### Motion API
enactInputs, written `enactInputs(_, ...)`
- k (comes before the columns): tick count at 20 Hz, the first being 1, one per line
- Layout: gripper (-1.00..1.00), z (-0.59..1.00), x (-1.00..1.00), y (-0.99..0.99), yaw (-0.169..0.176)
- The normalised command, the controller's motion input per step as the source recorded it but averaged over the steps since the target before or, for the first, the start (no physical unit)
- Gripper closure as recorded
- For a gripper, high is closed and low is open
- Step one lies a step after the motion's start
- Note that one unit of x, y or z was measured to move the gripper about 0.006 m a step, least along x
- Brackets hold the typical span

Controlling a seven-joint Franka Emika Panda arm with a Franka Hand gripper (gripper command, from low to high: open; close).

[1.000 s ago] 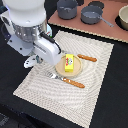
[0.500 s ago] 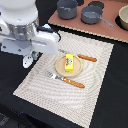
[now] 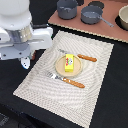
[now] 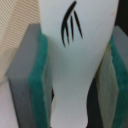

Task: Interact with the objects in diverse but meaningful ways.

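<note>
Yellow pack [image 3: 69, 62] on plate [image 3: 59, 66], mat [image 3: 92, 90] margins open

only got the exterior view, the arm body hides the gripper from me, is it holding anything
Observer: Yes. In the wrist view the gripper is closed on a smooth white scoop-like piece.
Operator: any marking on it
Observer: A black brush-stroke mark, like a small fork, sits on its wider part.
Operator: how is it gripped
Observer: Teal pads on grey fingers flank it, one on each side.
</note>
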Motion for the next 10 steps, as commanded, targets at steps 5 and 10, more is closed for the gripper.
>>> enactInputs(5,1.00,-0.41,-0.60,-0.28,0.104)
enactInputs(10,1.00,-0.44,-0.41,-0.27,0.093)
